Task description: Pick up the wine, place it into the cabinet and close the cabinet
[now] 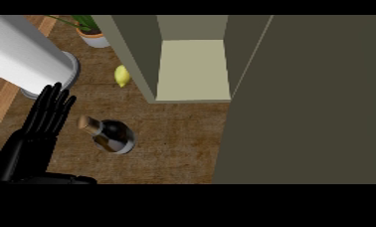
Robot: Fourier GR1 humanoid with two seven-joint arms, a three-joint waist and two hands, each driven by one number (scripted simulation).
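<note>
Black left hand (40, 121) is being held open at the counter's (176, 141) left edge, fingers straight and pointing up, nothing gripped. Right hand is not being shown. Wine (112, 135) is standing just beside the left hand, apart from it, cork toward the hand, near the counter's front. Nothing is judged done yet: wine is not being lifted, cabinet (192, 69) is standing open at the back with its shelf bare, door (301, 101) swung out along the right. Lemon (122, 75) is lying by the cabinet's left wall.
</note>
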